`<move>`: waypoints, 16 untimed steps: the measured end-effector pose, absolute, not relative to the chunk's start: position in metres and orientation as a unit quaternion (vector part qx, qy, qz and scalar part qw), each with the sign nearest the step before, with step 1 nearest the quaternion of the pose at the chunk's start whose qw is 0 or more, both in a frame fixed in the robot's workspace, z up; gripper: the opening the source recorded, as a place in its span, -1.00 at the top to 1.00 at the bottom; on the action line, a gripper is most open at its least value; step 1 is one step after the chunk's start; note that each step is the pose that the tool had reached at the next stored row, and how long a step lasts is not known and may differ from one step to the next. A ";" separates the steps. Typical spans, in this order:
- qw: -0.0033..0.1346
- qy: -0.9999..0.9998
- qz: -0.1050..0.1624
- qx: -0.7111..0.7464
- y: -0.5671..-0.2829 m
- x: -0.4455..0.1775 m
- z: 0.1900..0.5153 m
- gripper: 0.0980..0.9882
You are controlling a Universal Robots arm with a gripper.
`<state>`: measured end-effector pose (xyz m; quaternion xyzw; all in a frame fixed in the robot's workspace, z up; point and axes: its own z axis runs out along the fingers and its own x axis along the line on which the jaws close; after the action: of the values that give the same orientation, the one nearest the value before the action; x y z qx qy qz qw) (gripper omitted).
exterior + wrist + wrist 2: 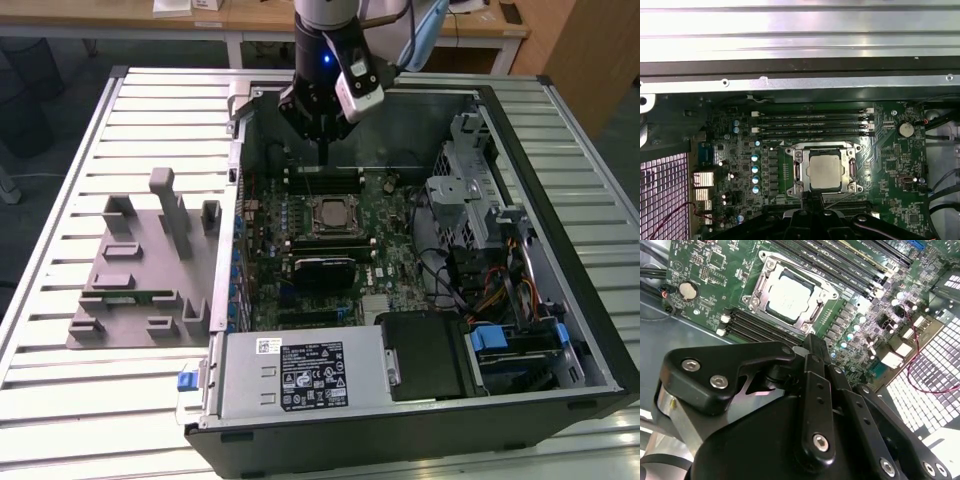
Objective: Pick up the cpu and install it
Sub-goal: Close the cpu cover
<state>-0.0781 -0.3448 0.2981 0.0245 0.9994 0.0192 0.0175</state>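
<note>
In the exterior view, your end effector (322, 158) hangs inside the open computer case (400, 435), upper centre of the frame. It is clenched into one thin stalk with nothing in it. The cpu (330, 214) lies in its socket on the motherboard (390, 250), just below the tip. A black block (322, 270) sits below the socket. A grey fixture (130, 285) rests on the table (150, 120) at the left, well apart.

In the second wrist view, the cpu (789, 294) sits within the socket frame (756, 287) at upper centre. Memory slots (755, 329) run between it and the end effector (812, 342). I judge that a straight drop here would land the closed tips on those slots or the frame and mark them. Red wires (922, 372) loop at the right.

In the first wrist view, the cpu (826, 171) looks level at low centre, but I cannot tell whether the frame is latched. If it only rests there, a nudge could skew it on the contacts. The case wall (840, 85) crowds the upper frame.
</note>
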 end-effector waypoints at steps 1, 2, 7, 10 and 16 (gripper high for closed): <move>0.017 0.999 0.019 0.024 -0.345 -0.078 0.298 0.98; 0.017 0.999 0.019 0.025 -0.345 -0.078 0.297 0.98; 0.017 0.999 0.019 0.025 -0.345 -0.078 0.293 0.98; 0.017 0.999 0.019 0.025 -0.345 -0.078 0.291 0.98; 0.017 0.999 0.019 0.025 -0.345 -0.078 0.284 0.98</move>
<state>-0.0781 -0.3448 0.2845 0.0245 0.9994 0.0192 0.0174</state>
